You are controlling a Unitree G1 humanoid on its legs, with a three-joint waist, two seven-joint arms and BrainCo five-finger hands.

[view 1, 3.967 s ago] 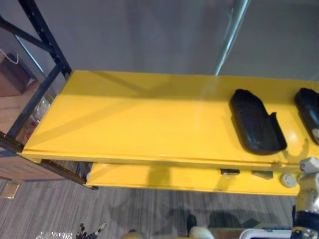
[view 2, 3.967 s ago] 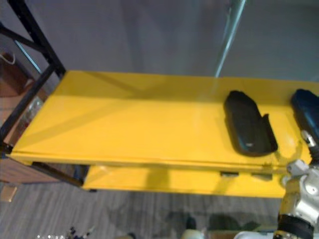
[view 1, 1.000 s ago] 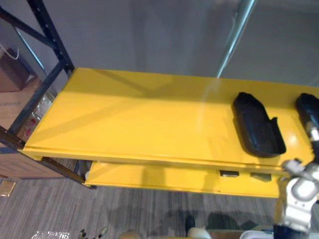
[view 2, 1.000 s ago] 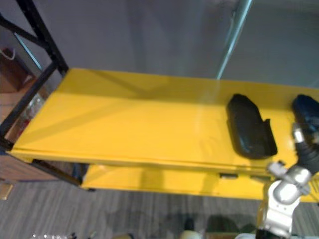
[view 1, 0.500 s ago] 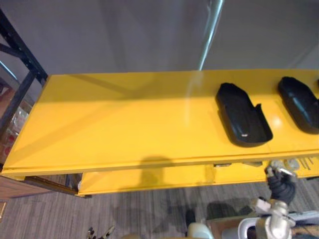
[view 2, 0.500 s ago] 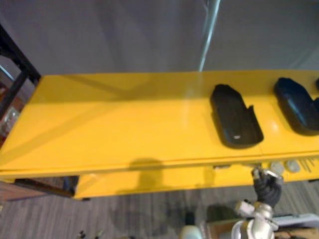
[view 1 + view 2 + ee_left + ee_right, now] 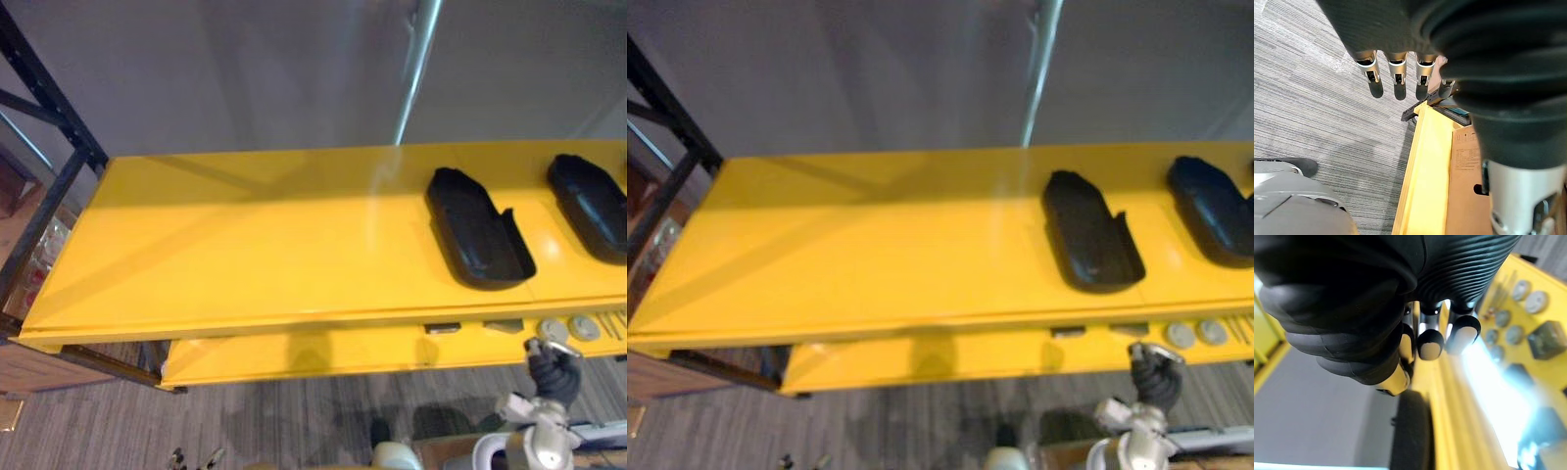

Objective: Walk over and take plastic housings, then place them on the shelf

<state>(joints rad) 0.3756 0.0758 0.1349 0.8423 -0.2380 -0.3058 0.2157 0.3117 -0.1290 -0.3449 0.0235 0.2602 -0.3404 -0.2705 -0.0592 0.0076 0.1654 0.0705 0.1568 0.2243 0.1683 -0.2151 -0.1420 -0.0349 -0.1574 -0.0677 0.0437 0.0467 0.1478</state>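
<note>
Left plastic housing [image 7: 478, 240] and right plastic housing [image 7: 591, 206] lay flat on yellow shelf [image 7: 245, 255], apparently for stability. Right hand [image 7: 553, 370] low, grip indeterminate; left hand [image 7: 1396, 73] straight-fingered, empty.

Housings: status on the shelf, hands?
Left hand open, empty, over floor. Right hand low, below yellow shelf edge. Black housing and second housing lie on shelf, untouched. Small discs beside right hand.

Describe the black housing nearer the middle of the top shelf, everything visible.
The black housing is an elongated, plastic-looking shell, rounded at the far end, hollow side up, with a raised rim and a notch in its right wall. It lies flat on the yellow shelf, slightly angled, apart from the second housing to its right. Nothing else touches it.
</note>
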